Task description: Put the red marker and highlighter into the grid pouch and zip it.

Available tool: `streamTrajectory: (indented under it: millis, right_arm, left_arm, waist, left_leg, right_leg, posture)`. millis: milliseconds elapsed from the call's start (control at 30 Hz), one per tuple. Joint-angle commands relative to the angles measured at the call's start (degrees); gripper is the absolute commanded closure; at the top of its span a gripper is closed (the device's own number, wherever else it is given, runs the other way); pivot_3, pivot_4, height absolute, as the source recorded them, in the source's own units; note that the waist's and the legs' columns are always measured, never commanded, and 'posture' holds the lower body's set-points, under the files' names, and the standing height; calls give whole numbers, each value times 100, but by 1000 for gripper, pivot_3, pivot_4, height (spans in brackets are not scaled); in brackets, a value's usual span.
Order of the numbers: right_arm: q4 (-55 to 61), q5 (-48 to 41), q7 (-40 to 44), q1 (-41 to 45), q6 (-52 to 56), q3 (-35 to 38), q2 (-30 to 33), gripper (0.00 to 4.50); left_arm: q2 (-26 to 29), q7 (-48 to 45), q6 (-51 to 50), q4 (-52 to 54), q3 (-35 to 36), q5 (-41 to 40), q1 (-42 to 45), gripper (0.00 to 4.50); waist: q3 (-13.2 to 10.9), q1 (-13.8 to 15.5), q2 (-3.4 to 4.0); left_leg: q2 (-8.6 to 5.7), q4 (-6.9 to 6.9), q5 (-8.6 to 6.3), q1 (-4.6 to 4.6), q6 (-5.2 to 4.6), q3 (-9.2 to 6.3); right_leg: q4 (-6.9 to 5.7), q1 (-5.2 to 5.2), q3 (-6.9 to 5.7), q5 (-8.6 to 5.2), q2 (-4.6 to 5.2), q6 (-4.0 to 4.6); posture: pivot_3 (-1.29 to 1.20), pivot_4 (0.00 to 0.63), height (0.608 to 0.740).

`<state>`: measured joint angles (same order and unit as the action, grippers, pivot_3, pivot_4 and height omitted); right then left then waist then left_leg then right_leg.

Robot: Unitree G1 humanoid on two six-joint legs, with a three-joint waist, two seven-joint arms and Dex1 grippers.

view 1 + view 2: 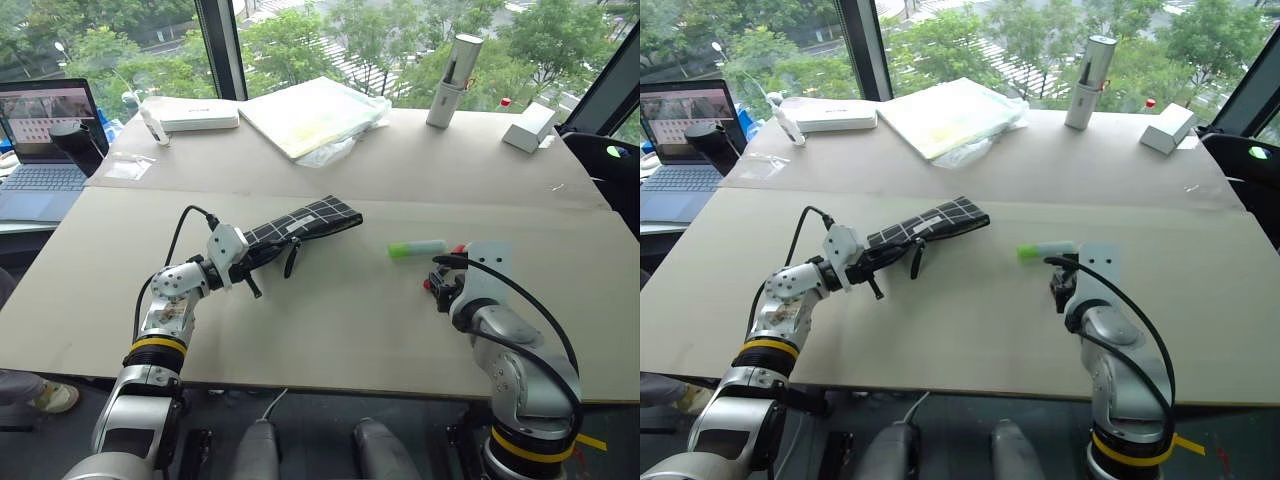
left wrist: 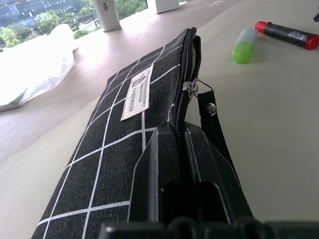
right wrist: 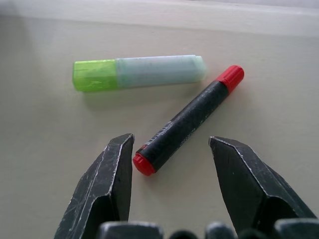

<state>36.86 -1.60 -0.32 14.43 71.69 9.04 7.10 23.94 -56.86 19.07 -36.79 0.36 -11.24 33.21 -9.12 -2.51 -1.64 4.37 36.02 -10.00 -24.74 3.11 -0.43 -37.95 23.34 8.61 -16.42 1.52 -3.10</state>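
Red marker [image 3: 187,122] lies aslant between wide right hand [image 3: 172,154]; left hand [image 2: 185,164] clamps grid pouch [image 2: 124,144].

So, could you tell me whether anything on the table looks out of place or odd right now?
Nothing looks spilled or damaged. The red marker and highlighter lie loose on the table, apart from the grid pouch, which the left gripper pinches at one end. The right gripper stands open over the marker.

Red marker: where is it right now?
The red marker lies on the table's right side, just nearer the robot than the highlighter, its near end between the open right gripper's fingers.
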Motion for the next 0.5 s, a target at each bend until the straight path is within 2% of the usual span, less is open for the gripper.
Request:
streamTrajectory:
  millis: [33,267,500]
  right_arm:
    - [-210,45,-181,304,-142,18,-195,1790]
    - [-1201,93,-266,970,-645,131,-221,1790]
    - [-2144,340,-290,996,-1614,-142,181,1790]
  left_arm:
    - [14,39,53,280,73,-67,-88,4500]
    - [84,137,-91,622,155,-112,-323,4500]
    - [150,259,-235,957,219,-128,-517,4500]
  waist:
    - [0,-8,0]
    - [0,-14,0]
    - [0,-10,0]
  left_leg:
    - [0,-1,0,0,0,0]
    - [1,-3,0,0,0,0]
    - [1,-4,0,0,0,0]
  right_leg:
    - [0,0,0,0,-1,0]
    - [1,2,0,0,-1,1]
    - [6,-1,-1,0,0,1]
  posture:
    - [0,150,739]
    - [0,150,739]
    - [0,150,739]
